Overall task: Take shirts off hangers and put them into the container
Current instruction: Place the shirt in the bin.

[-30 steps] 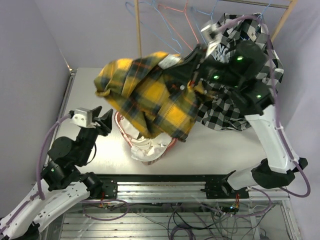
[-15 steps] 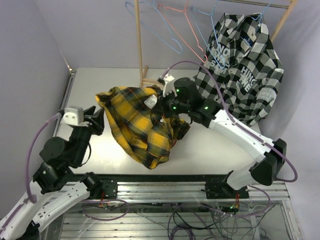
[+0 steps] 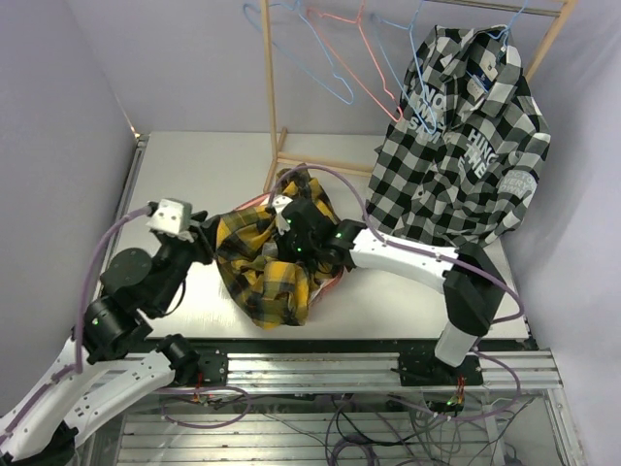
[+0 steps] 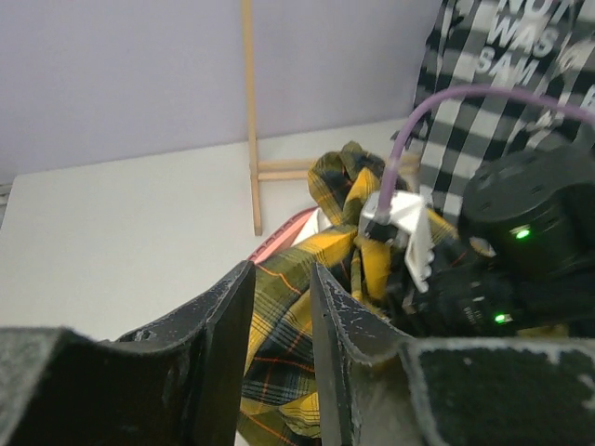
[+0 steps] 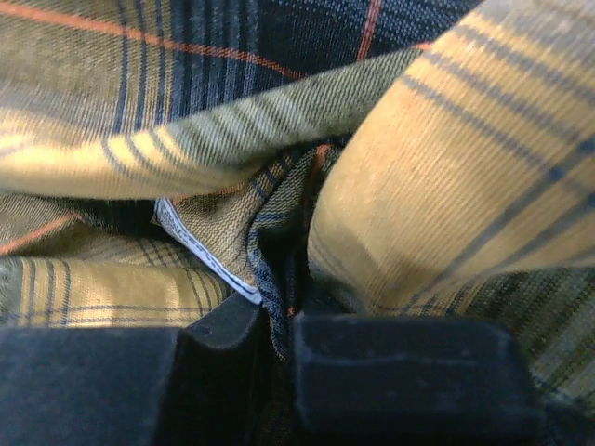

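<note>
The right gripper clenches the yellow plaid shirt, which is heaped over the pink basket and sprawls toward the table's near edge. The left gripper, narrowly parted, stands at its left edge.

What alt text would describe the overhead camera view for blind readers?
The right gripper grips a bunched yellow plaid shirt over the table; the left gripper hovers beside it. Behind, a black-and-white checked shirt hangs on a wooden rack.

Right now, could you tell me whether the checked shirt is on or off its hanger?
On: the checked shirt hangs spread from a wire hanger hooked over the rack rail.
</note>
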You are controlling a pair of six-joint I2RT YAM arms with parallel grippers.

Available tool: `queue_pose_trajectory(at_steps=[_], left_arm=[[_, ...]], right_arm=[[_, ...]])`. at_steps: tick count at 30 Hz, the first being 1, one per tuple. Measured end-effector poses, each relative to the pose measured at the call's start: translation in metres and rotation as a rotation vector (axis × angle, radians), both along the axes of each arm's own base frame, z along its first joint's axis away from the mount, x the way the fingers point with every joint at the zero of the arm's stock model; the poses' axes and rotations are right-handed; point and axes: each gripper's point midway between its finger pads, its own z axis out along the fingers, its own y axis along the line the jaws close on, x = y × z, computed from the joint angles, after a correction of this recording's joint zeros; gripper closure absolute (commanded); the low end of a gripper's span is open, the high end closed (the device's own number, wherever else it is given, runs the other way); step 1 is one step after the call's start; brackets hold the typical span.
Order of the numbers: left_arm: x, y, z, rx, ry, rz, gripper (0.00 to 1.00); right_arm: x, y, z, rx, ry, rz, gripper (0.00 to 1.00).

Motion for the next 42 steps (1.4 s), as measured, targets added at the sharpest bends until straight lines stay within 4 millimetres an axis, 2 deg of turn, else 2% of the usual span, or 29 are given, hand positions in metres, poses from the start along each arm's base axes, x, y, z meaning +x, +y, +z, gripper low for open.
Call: queue_pose_trajectory(at_steps=[5, 10, 15, 16, 20, 22, 25, 26, 27, 28, 29, 31, 35, 42], left_arm=[[-0.014, 0.013, 0.017, -0.053, -0.043, 0.000, 0.59], [-0.016, 0.014, 0.011, -0.038, -0.016, -0.001, 0.59], [-0.011, 0.010, -0.005, -0.010, 0.043, 0.004, 0.53], [-0.009, 0.009, -0.009, -0.007, 0.063, 0.013, 0.52], [-0.001, 0.002, -0.031, 0.002, 0.162, 0.045, 0.50], [0.002, -0.001, -0.041, -0.006, 0.207, 0.058, 0.47], [0.002, -0.002, -0.047, -0.037, 0.240, 0.074, 0.43], [0.001, -0.001, -0.046, -0.061, 0.241, 0.081, 0.41], [0.000, -0.001, -0.046, -0.068, 0.242, 0.082, 0.40], [0.000, 0.000, -0.045, -0.083, 0.241, 0.085, 0.40], [-0.001, 0.001, -0.043, -0.096, 0.238, 0.087, 0.39], [-0.003, 0.003, -0.040, -0.125, 0.233, 0.094, 0.39], [-0.003, 0.004, -0.046, -0.144, 0.260, 0.113, 0.39], [-0.004, 0.005, -0.058, -0.195, 0.306, 0.143, 0.39]], right_arm=[[0.004, 0.009, -0.029, -0.018, 0.039, -0.018, 1.00], [0.005, 0.019, -0.064, -0.036, 0.091, -0.019, 1.00], [0.004, 0.022, -0.067, -0.005, 0.095, -0.022, 0.97], [0.003, 0.023, -0.067, 0.000, 0.095, -0.022, 0.94], [0.002, 0.024, -0.067, 0.018, 0.101, -0.022, 0.74], [0.001, 0.025, -0.064, 0.030, 0.104, -0.021, 0.60], [-0.004, 0.027, -0.057, 0.046, 0.105, -0.017, 0.55], [-0.005, 0.026, -0.054, 0.047, 0.101, -0.016, 0.49], [-0.006, 0.025, -0.051, 0.046, 0.098, -0.018, 0.40], [-0.007, 0.024, -0.047, 0.045, 0.097, -0.022, 0.36], [-0.008, 0.022, -0.044, 0.044, 0.100, -0.028, 0.22], [-0.009, 0.016, -0.034, 0.034, 0.095, -0.036, 0.13], [-0.007, 0.009, -0.006, 0.045, 0.067, -0.060, 0.11], [0.003, 0.011, 0.064, 0.151, -0.024, -0.093, 0.12]])
